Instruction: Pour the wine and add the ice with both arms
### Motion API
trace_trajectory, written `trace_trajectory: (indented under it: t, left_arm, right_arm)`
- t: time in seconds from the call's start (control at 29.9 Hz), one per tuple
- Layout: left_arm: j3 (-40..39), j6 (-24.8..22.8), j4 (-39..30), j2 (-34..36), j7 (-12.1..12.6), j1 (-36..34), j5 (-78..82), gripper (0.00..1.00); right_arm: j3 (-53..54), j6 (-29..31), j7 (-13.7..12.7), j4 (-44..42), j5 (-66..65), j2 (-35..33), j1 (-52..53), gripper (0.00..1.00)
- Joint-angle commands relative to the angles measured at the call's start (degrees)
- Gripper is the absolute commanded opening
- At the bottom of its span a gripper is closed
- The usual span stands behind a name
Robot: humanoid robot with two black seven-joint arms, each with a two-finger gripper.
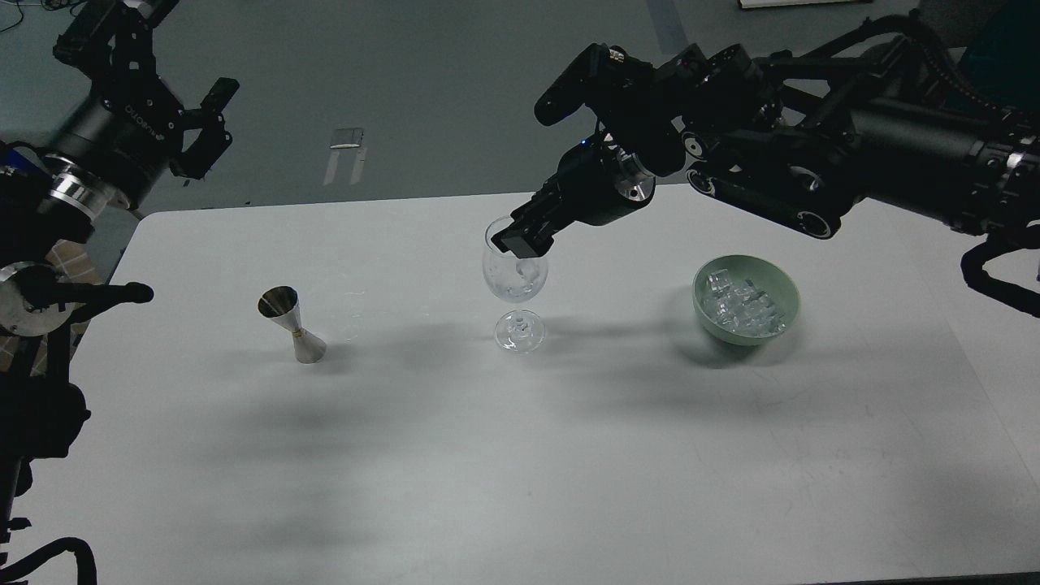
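A clear wine glass (515,280) stands mid-table. My right gripper (517,241) comes in from the upper right, with its dark tip at the glass rim, just over the mouth. Its fingers cannot be told apart. A pale glassy lump shows inside the glass bowl. The ice (741,307), a pile of clear cubes, lies in a green bowl (785,291) to the right of the glass. My left gripper (210,130) is raised off the table's far left corner, open and empty.
A steel jigger (292,325) stands on the white table (520,455) to the left of the glass. My right arm's thick links (772,162) hang over the far edge above the bowl. Left arm parts sit along the left edge.
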Motion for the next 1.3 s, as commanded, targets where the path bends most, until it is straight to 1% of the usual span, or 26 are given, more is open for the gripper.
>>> trace_trajectory:
  t: [0.0, 0.13, 0.2, 0.3, 0.37, 0.43, 0.47, 0.53, 0.64, 0.7, 0.77, 0.84, 0.9, 1.1, 1.17, 1.27]
  left_arm:
    - [0.0, 0.0, -0.1, 0.0, 0.0, 0.0, 0.0, 0.97]
    - [0.0, 0.0, 0.0, 0.2, 0.0, 0.0, 0.0, 0.97]
    - [-0.1, 0.0, 0.0, 0.4, 0.0, -0.1, 0.0, 0.97]
    - [-0.1, 0.0, 0.0, 0.5, 0.0, -0.1, -0.1, 0.97]
    - [-0.1, 0.0, 0.0, 0.4, 0.0, -0.1, -0.1, 0.97]
    - [0.0, 0.0, 0.0, 0.2, 0.0, -0.1, -0.1, 0.97]
    - [0.0, 0.0, 0.0, 0.1, 0.0, -0.2, -0.1, 0.97]
    - [0.1, 0.0, 0.1, 0.1, 0.0, -0.3, -0.1, 0.97]
    - [0.1, 0.0, 0.2, 0.1, 0.0, -0.4, -0.1, 0.97]
    - [0.1, 0.0, 0.4, -0.1, 0.0, -0.6, -0.1, 0.97]
    - [0.1, 0.0, 0.7, -0.2, 0.0, -0.7, 0.0, 0.97]
    - [0.2, 0.0, 1.0, -0.4, 0.0, -0.6, 0.0, 0.97]
    - [0.3, 0.0, 1.2, -0.7, 0.0, -0.6, -0.1, 0.97]
    - [1.1, -0.1, 4.9, -3.4, 0.0, -1.0, -0.4, 0.97]
    - [1.1, -0.1, 7.2, -5.1, -0.1, -1.7, -0.7, 0.97]
    - [1.2, -0.1, 9.1, -6.9, -0.1, -2.5, -0.8, 0.97]
  right_arm:
    - [0.4, 0.0, 0.0, 0.0, 0.1, -0.2, 0.0, 0.54]
    - [2.6, 0.0, 0.0, 0.1, 0.2, -0.8, 0.5, 0.54]
    - [6.2, 0.0, 0.0, -0.1, 0.6, -2.2, 1.4, 0.55]
    - [11.9, 0.0, 0.0, -1.0, 4.4, -5.7, 4.5, 0.61]
    - [13.8, 0.0, 0.0, -1.9, 7.5, -7.0, 4.9, 0.61]
    - [16.3, 0.0, -0.5, -3.4, 12.2, -8.7, 4.9, 0.64]
    - [17.8, -0.1, -0.5, -4.6, 15.2, -9.9, 4.5, 0.68]
    - [19.5, -4.2, -0.5, -5.5, 20.3, -12.0, 3.6, 0.75]
    - [20.4, -9.4, -0.5, -5.6, 27.6, -13.8, 0.9, 0.81]
    - [21.9, -14.0, -0.5, -5.7, 35.5, -14.3, -2.4, 0.94]
    - [23.1, -16.0, -0.6, -5.7, 38.9, -14.3, -4.6, 0.94]
    - [26.5, -18.4, -0.6, -5.8, 42.6, -13.9, -7.9, 0.95]
    - [32.8, -19.8, -0.7, -6.9, 45.2, -12.6, -13.1, 0.96]
    - [48.6, -19.0, -0.8, -9.3, 46.2, -9.0, -23.0, 0.96]
    - [54.1, -18.7, -0.8, -9.5, 47.5, -6.1, -26.4, 0.96]
    - [55.4, -17.2, -1.6, -9.8, 50.4, -3.3, -28.2, 0.97]
